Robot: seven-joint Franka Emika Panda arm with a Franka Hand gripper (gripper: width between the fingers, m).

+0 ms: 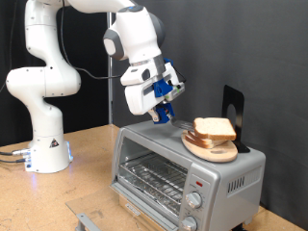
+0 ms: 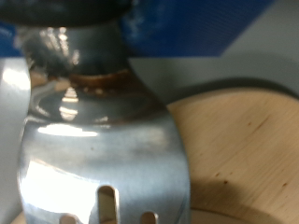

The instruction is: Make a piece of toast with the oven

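The grey handle of the open oven door is seen at the bottom edge of the exterior view, above the wooden worktop. Behind it the oven stands on the worktop, its glass door open, the wire rack visible inside, and two round knobs set at its front right with a small red light above them. No brand, label or writing can be read on it.

On the oven's roof, toward the exterior view's right, a round wooden board rests, and the toast is stacked upon it. A dark upright object is seen just behind the board.

The gripper is held above the roof, just left of the board in the exterior view. A shiny slotted metal tool is seen close up in the wrist view, with the board's pale wood beside it. The fingers are closed on the tool, though how far open they stand cannot be told.

Farthest back, the white arm's base stands on the worktop.
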